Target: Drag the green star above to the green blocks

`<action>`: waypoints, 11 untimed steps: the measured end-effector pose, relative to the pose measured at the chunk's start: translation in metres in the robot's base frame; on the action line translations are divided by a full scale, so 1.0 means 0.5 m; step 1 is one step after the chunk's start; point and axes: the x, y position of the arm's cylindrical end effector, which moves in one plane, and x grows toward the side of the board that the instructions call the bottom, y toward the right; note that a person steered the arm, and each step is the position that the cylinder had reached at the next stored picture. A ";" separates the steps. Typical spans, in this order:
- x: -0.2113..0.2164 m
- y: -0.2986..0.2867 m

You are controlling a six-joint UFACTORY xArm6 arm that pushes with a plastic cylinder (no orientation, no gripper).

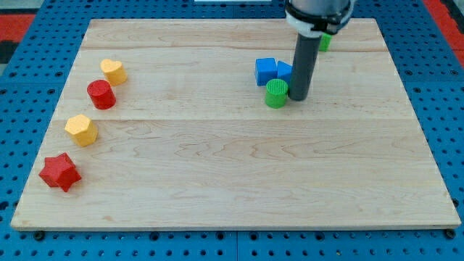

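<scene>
A green block [325,42] shows only as a small patch at the view's top, behind the arm; I cannot make out its shape. A green cylinder [275,93] stands near the board's middle top. My tip [299,97] rests on the board just right of the green cylinder, touching or nearly touching it. Two blue blocks [266,70] [284,70] sit side by side just above the green cylinder, the right one partly behind the rod.
At the view's left stand a yellow heart [112,70], a red cylinder [101,94], a yellow hexagon [81,130] and a red star [59,172]. The wooden board [232,181] lies on a blue perforated table.
</scene>
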 end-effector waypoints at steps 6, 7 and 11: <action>-0.052 0.144; -0.153 0.196; -0.347 0.102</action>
